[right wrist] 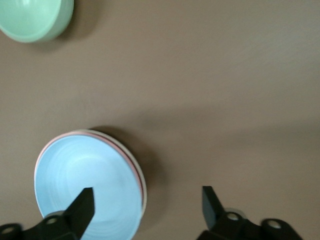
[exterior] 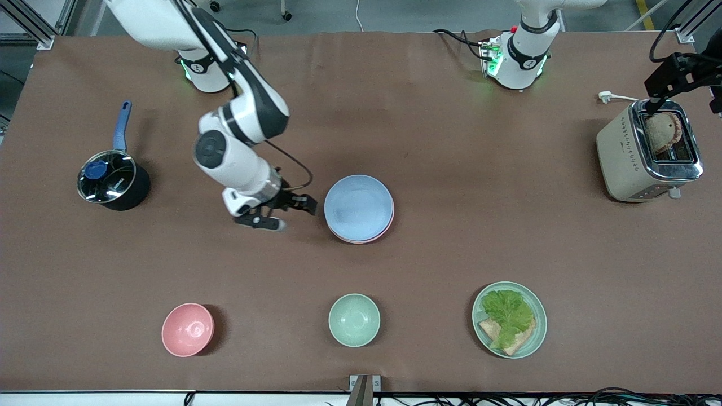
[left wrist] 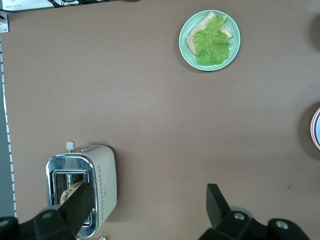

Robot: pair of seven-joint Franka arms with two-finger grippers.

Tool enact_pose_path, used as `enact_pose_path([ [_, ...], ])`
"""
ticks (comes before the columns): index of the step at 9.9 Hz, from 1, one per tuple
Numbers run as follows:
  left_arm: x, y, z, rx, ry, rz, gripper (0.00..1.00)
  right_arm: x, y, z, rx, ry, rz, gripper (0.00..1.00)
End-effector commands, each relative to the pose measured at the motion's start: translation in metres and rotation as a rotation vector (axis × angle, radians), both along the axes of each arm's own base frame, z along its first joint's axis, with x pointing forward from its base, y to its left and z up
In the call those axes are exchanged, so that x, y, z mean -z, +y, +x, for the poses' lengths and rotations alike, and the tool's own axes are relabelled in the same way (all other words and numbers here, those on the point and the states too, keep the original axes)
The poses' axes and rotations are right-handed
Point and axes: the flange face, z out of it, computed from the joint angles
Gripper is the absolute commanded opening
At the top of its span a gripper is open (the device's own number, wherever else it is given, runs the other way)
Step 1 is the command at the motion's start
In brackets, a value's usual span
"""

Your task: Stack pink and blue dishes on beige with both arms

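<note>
Stack: blue plate (exterior: 358, 207) on pink (exterior: 388, 223), beige rim (right wrist: 143, 186) showing beneath, mid-table | right gripper (exterior: 280, 212) beside stack, fingers apart, empty | left gripper (left wrist: 150, 205) over toaster (exterior: 648, 151), apart, waiting | plates look stiff, light, slick, chippable; grip by rim.

The light blue round matte plate (exterior: 359, 207) lies on the pale pink round plate (exterior: 389, 217), which lies on the cream-beige round plate (right wrist: 143, 184). The stack is just beside the open jaws of the right gripper (exterior: 285, 213), toward the left arm's end.

The left gripper (left wrist: 150, 205), jaws wide apart, is over the table beside the cream metal toaster (exterior: 647, 151).
</note>
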Motion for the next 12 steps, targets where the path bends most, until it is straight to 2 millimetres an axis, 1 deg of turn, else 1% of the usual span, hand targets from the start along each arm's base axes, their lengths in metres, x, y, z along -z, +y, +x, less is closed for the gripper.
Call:
enact_pose_path([
  [1,0.015,-0.006,0.010,0.007,0.067,-0.049,1.00,-0.098,-0.083,0.002,0.007,-0.045,-0.187,1.00],
  [2,0.017,-0.010,0.010,0.009,0.072,-0.073,1.00,-0.137,-0.112,0.013,0.046,-0.062,-0.218,1.00],
  [3,0.023,-0.012,0.009,-0.011,0.088,-0.077,1.00,-0.172,-0.151,0.023,0.115,-0.060,-0.228,1.00],
  [4,0.025,-0.013,0.008,-0.011,0.090,-0.077,1.00,-0.196,-0.181,0.024,0.140,-0.055,-0.238,1.00],
  [5,0.024,-0.004,0.009,-0.027,0.085,-0.081,1.00,-0.221,-0.214,0.018,0.116,-0.064,-0.248,1.00],
  [6,0.024,-0.003,0.009,-0.030,0.086,-0.090,1.00,-0.235,-0.247,0.010,0.100,-0.056,-0.248,1.00],
  [7,0.026,0.000,0.011,-0.036,0.088,-0.101,1.00,-0.256,-0.271,0.003,0.081,-0.055,-0.251,1.00],
  [8,0.025,0.003,0.013,-0.041,0.087,-0.102,1.00,-0.289,-0.281,-0.004,0.076,-0.036,-0.242,1.00],
  [9,0.038,0.002,0.022,-0.040,0.111,-0.098,1.00,-0.306,-0.286,-0.012,0.068,-0.010,-0.238,1.00],
  [10,0.038,0.002,0.026,-0.041,0.108,-0.098,1.00,-0.313,-0.297,-0.016,0.040,-0.019,-0.238,1.00],
  [11,0.038,0.004,0.025,-0.044,0.109,-0.090,1.00,-0.321,-0.311,-0.017,0.011,-0.035,-0.242,1.00],
  [12,0.038,0.003,0.025,-0.049,0.110,-0.090,1.00,-0.333,-0.316,-0.019,0.015,-0.052,-0.246,1.00],
])
